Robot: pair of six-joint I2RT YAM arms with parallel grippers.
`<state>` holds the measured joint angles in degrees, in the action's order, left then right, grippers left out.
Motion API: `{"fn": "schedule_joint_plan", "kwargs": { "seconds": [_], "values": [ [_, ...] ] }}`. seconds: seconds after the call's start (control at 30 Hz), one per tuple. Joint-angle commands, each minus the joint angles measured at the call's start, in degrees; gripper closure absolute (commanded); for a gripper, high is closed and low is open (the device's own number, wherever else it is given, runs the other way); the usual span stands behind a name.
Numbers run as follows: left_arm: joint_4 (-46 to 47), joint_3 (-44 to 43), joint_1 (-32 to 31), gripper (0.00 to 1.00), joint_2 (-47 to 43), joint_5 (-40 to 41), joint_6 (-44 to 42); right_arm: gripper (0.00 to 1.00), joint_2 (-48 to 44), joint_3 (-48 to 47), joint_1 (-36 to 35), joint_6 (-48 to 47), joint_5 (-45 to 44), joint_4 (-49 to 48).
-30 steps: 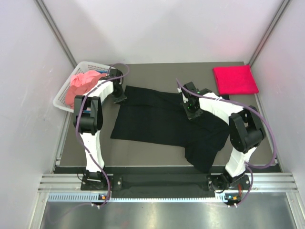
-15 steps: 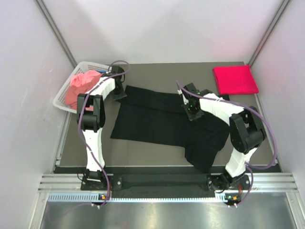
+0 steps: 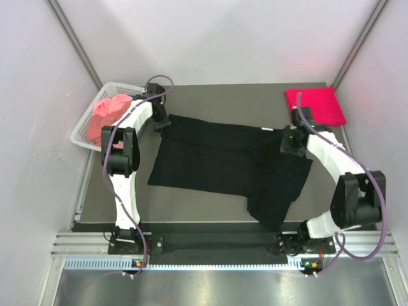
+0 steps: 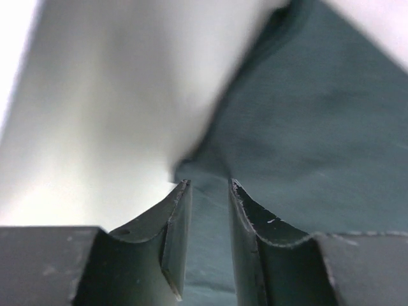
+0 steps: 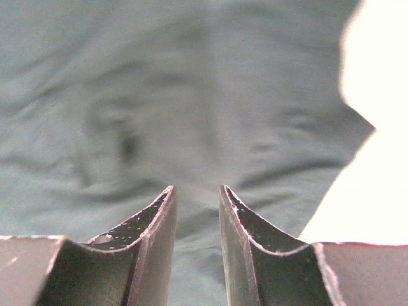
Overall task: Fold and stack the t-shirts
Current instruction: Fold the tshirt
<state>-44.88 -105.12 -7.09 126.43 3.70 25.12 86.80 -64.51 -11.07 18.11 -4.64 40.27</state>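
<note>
A black t-shirt (image 3: 217, 159) lies spread flat across the middle of the table, its lower right part bunched toward the near edge. My left gripper (image 3: 159, 122) hovers at the shirt's far left corner (image 4: 191, 167), jaws open a little, dark cloth (image 4: 306, 127) below them. My right gripper (image 3: 292, 141) is over the shirt's right edge, also slightly open above the cloth (image 5: 159, 95), gripping nothing. In the wrist views the left gripper (image 4: 209, 185) and right gripper (image 5: 196, 189) each show a clear gap. A folded crimson t-shirt (image 3: 314, 106) lies at the far right corner.
A white lattice basket (image 3: 85, 128) at the far left holds a crumpled salmon pink t-shirt (image 3: 108, 115). Grey walls close the table in on three sides. Bare tabletop (image 3: 223, 99) shows beyond the black shirt and along its near left.
Both grippers have gone from shut to open. The right arm swung right, moving over the shirt's right side. The left gripper shifted slightly farther back at the left corner.
</note>
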Motion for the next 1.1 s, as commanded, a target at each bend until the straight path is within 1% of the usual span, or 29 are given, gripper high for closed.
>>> {"fn": "schedule_joint_plan", "kwargs": {
  "seconds": [0.0, 0.03, 0.1, 0.13, 0.2, 0.3, 0.33, 0.43, 0.6, 0.7, 0.73, 0.8, 0.87, 0.93, 1.07],
  "values": [
    [3.7, -1.7, -0.4, 0.65, -4.9, -8.6, -0.4, 0.67, -4.1, 5.6, 6.1, 5.4, -1.0, -2.7],
    [5.6, -1.7, -0.6, 0.65, -4.7, -10.0, -0.3, 0.67, -4.3, 6.4, 8.8, 5.3, -0.9, -3.4],
    [7.3, -1.6, -1.0, 0.65, -3.8, -13.3, -0.3, 0.67, -4.3, 8.3, 10.6, 5.3, 0.2, -5.5],
    [8.7, -1.6, -1.3, 0.64, -3.5, -14.9, -0.3, 0.66, -4.2, 9.0, 13.1, 5.4, 0.9, -6.4],
    [9.9, -1.5, -1.3, 0.64, -2.1, -18.0, 0.3, 0.66, -3.6, 10.3, 14.0, 5.4, 2.4, -9.5],
    [13.2, -0.5, -1.3, 0.64, -0.4, -21.0, 1.2, 0.66, -2.2, 11.4, 14.8, 5.4, 2.4, -12.2],
    [14.3, -0.3, -1.3, 0.64, 0.0, -21.5, 1.4, 0.66, -1.7, 11.8, 15.5, 5.4, 2.7, -14.5],
    [16.3, 0.1, -1.3, 0.64, 2.3, -22.7, 2.5, 0.66, -0.2, 12.5, 16.3, 5.6, 4.5, -17.3],
    [16.9, 1.1, -1.3, 0.64, 3.9, -20.7, 2.1, 0.68, -2.2, 12.1, 17.6, 7.3, 3.5, -16.4],
    [16.7, 1.1, -1.3, 0.64, 4.5, -18.0, 1.9, 0.63, -2.7, 10.7, 18.2, 7.5, 3.6, -15.9],
    [16.8, 1.2, -1.3, 0.64, 4.6, -17.9, 2.0, 0.63, -2.5, 10.5, 18.3, 7.1, 3.9, -16.4],
    [17.1, 1.3, -1.3, 0.64, 5.1, -17.0, 2.5, 0.57, -1.2, 9.8, 18.6, 6.3, 4.5, -18.1],
    [16.7, 1.4, -1.3, 0.64, 5.5, -16.5, 2.6, 0.52, -0.4, 9.8, 19.2, 5.5, 6.8, -19.8],
    [16.7, 1.5, -1.3, 0.64, 5.4, -15.1, 2.6, 0.49, 0.6, 9.6, 20.5, 2.9, 11.4, -23.5],
    [16.7, 1.9, -1.3, 0.64, 5.8, -14.6, 2.9, 0.47, 2.6, 8.4, 22.1, 2.0, 14.4, -27.9]
  ]
}}
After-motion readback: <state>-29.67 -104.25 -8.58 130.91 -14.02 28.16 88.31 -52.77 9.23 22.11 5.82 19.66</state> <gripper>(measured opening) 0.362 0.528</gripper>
